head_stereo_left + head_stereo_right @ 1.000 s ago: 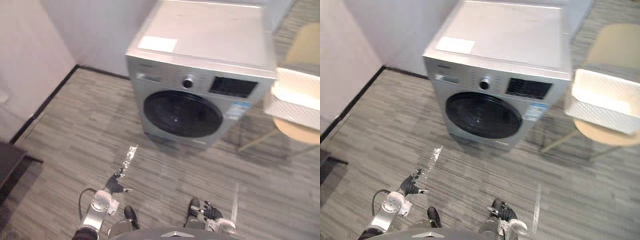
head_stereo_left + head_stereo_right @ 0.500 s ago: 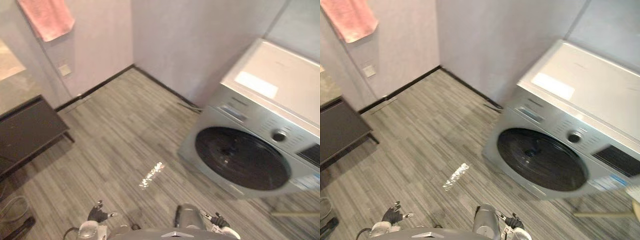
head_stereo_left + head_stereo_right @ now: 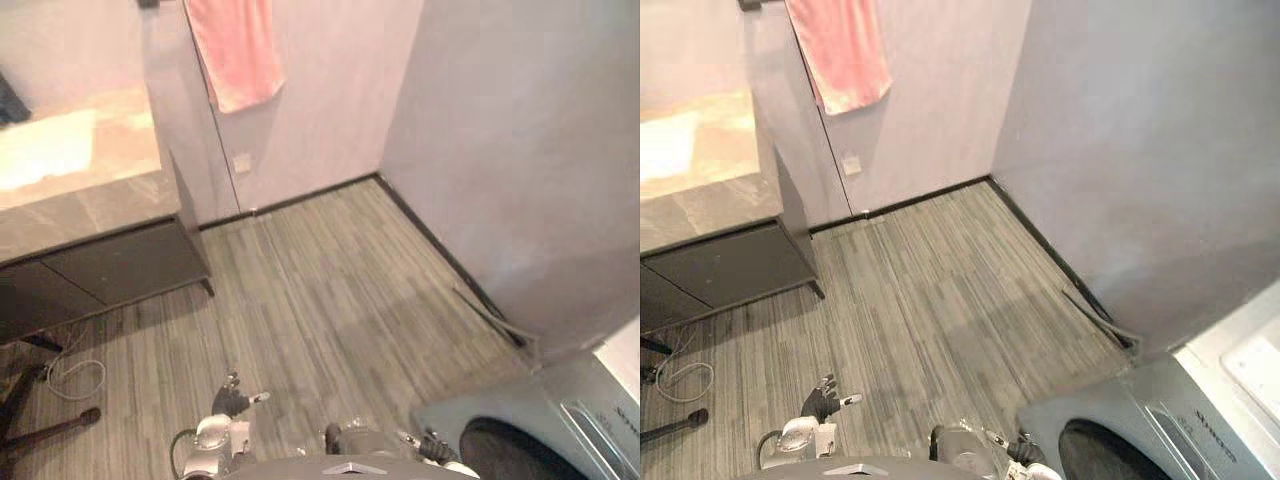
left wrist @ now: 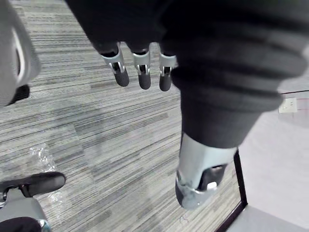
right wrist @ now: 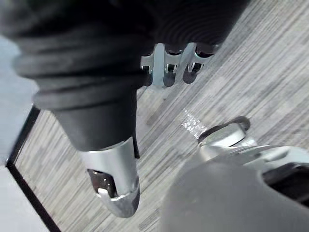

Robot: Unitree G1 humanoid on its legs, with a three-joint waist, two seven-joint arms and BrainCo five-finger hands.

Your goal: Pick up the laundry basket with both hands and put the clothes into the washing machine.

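Note:
The silver washing machine [image 3: 1160,410] stands at the lower right of the eye views, its dark round door [image 3: 1102,456] shut. My left hand [image 3: 232,399] hangs low at the bottom left over the striped grey floor. Its fingers [image 4: 140,71] are straight and hold nothing. My right hand [image 3: 433,446] hangs low at the bottom right, close to the machine's front. Its fingers [image 5: 167,65] are straight too, with nothing in them.
A pink towel [image 3: 236,50] hangs high on the far wall. A dark low cabinet [image 3: 100,268] under a pale counter [image 3: 60,150] fills the left side. A white cord [image 3: 72,374] and a black stand leg [image 3: 45,430] lie on the floor near it.
The camera has swung to the left: the washing machine slid from the middle to the lower right corner, and the cabinet, counter and towel came into view. Both hands stay low and open.

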